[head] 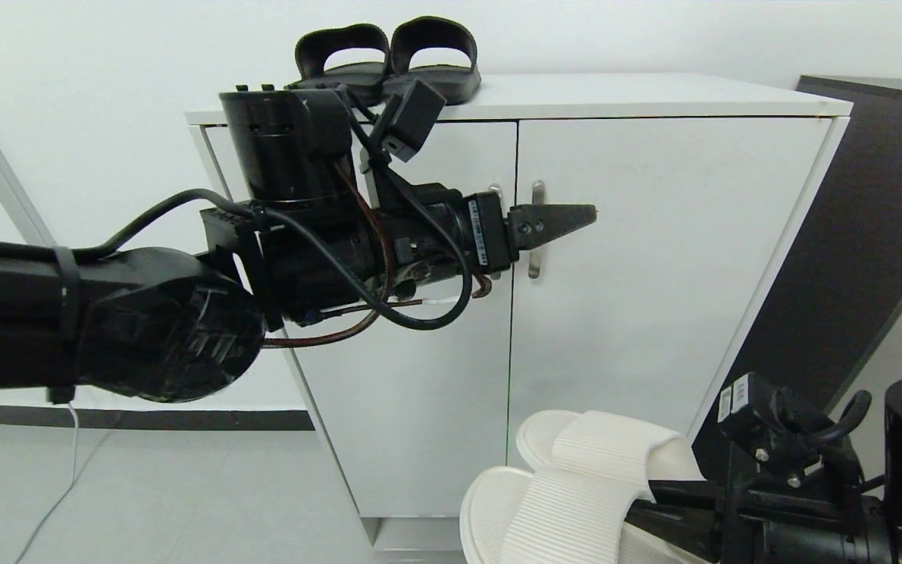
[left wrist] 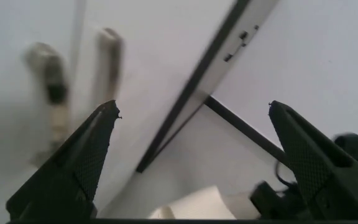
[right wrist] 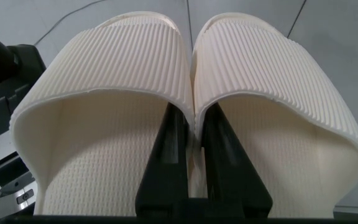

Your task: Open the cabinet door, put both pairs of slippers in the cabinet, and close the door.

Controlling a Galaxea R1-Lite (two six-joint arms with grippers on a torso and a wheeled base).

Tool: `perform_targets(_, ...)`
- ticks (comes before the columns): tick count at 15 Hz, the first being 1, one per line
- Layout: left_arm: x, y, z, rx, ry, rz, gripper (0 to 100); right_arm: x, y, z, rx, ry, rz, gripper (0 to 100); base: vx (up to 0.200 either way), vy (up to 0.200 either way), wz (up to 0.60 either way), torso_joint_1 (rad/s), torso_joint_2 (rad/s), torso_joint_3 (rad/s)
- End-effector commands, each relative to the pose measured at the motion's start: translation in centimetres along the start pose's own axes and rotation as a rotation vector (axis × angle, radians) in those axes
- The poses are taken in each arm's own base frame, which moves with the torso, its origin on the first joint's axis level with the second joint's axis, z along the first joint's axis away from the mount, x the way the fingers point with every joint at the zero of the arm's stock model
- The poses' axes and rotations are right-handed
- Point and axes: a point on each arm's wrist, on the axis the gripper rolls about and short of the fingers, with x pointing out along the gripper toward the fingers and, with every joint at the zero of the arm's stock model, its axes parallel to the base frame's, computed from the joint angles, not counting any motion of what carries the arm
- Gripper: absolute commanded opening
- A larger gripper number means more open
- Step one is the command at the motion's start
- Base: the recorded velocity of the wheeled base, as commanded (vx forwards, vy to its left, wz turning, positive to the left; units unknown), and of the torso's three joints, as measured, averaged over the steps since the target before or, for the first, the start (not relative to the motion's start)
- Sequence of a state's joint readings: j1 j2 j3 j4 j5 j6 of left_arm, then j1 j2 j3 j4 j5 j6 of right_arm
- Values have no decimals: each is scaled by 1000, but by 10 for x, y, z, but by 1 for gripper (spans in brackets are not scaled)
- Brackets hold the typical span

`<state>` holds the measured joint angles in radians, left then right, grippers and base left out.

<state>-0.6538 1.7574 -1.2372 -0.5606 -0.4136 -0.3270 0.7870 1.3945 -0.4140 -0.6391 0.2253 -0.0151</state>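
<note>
The white cabinet [head: 654, 274] stands with both doors shut. A pair of black slippers [head: 388, 59] rests on its top at the left. My left gripper [head: 568, 218] is open, its tips just in front of the two metal handles [head: 535, 258] at the door seam. In the left wrist view the gripper [left wrist: 194, 112] has its jaws wide apart and the handles [left wrist: 107, 62] lie off to one side. Low at the right, my right gripper [right wrist: 192, 124] is shut on the pair of white slippers [head: 576, 478], pinching the inner strap edges [right wrist: 191, 74] together.
A dark panel [head: 850, 235] leans beside the cabinet's right side. Grey floor [head: 146, 493] lies open to the left of the cabinet, with a thin cable [head: 67, 470] trailing across it.
</note>
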Motion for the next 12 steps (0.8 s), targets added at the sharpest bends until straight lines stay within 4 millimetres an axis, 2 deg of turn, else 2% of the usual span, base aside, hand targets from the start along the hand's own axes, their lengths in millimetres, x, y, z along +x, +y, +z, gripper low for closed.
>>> perform_targets(1,9,14,-3,-2,1,29,100,0,0,0,0,1,-1,0,0,0,0,0,0,0)
perform_targets(8,32,27,-9,8,-6,80,100,0,0,0,0,1,0,0,0,0,0,0,0,0)
perform_targets(12,38,26,-12,4,3,69,100,1,0,-1,1,4,0,0,0,0,0,0,0,0)
